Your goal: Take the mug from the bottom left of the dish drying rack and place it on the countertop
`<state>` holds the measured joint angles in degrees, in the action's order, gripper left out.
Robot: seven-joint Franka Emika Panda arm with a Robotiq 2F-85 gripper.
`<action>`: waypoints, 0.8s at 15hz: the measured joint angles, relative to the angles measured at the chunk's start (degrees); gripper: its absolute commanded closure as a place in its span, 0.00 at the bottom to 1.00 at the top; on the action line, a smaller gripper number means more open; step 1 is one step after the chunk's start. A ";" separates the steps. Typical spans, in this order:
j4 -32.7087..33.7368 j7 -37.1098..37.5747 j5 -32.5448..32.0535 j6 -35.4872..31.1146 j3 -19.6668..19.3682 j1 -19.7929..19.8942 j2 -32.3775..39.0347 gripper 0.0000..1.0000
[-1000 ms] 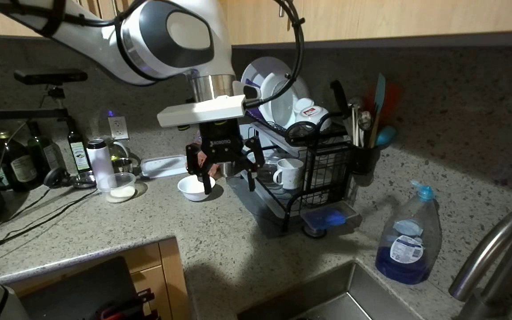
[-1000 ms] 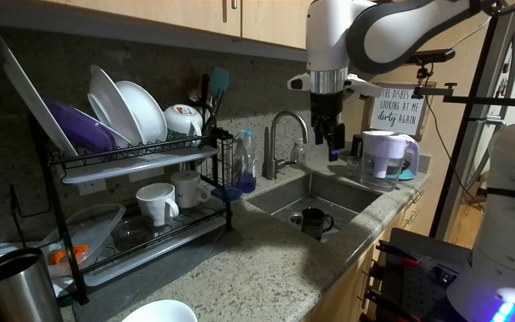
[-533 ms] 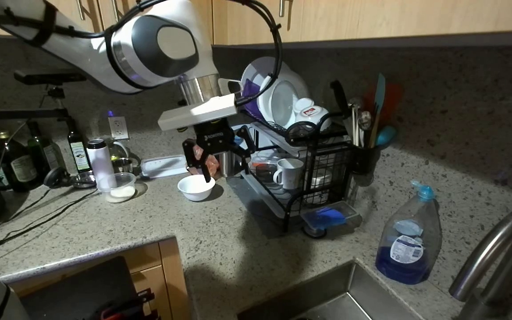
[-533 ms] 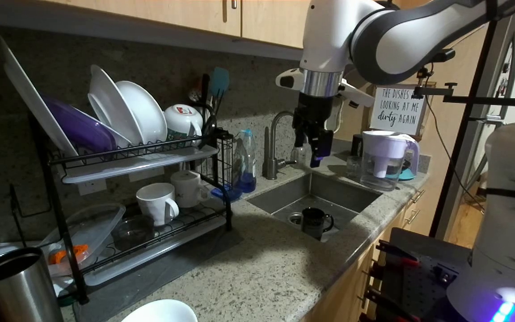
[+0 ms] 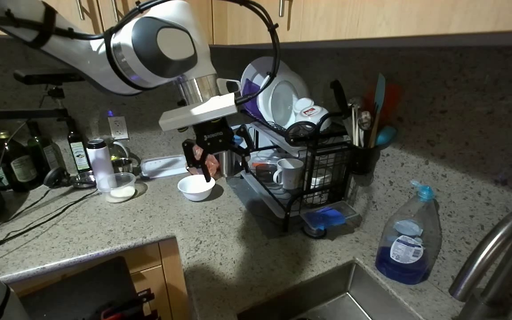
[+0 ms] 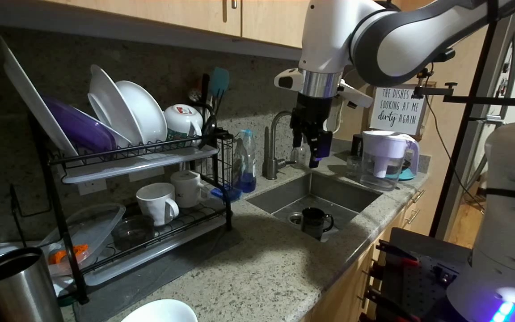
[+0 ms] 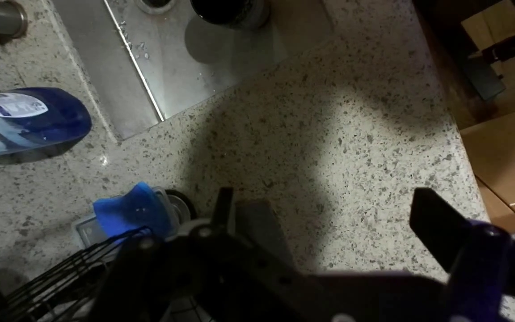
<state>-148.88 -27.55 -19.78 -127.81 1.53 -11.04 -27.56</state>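
Dim light — soft, broad shadows darken the countertop (image 7: 373,179).

You're working in a kitchen: your gripper (image 5: 226,172) hangs over a speckled countertop (image 6: 257,277), near a sink (image 6: 288,195) and a loaded dish drying rack (image 6: 141,166), with wooden cabinets (image 5: 371,18) above its level.

In an exterior view, the maker's name ROBOTIQ can be read in small pale letters, running at a slant, on the black gripper (image 5: 226,173), above its fingers (image 5: 206,172). In an exterior view, a framed white sign (image 6: 396,110) carries dark lettering: THE DISHES, LOOKING AT ME and AGAIN in capitals, dirty in script, with the end of the top line hidden behind a black bracket (image 6: 435,92). The print on the dish-soap bottle (image 5: 407,250), dark glass bottles (image 5: 18,161) and upturned white mug (image 6: 183,118) is too small to make out.
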 measured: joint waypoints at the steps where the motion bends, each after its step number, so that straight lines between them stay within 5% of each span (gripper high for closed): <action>1: 0.00 -0.17 0.00 0.00 0.00 0.00 0.00 0.00; 5: -0.29 0.22 0.55 -2.91 0.04 -0.03 0.39 0.00; 12: -3.48 0.79 5.68 -22.86 0.85 -3.25 5.42 0.00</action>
<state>-152.36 -26.75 -14.09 -150.67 2.38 -14.28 -22.14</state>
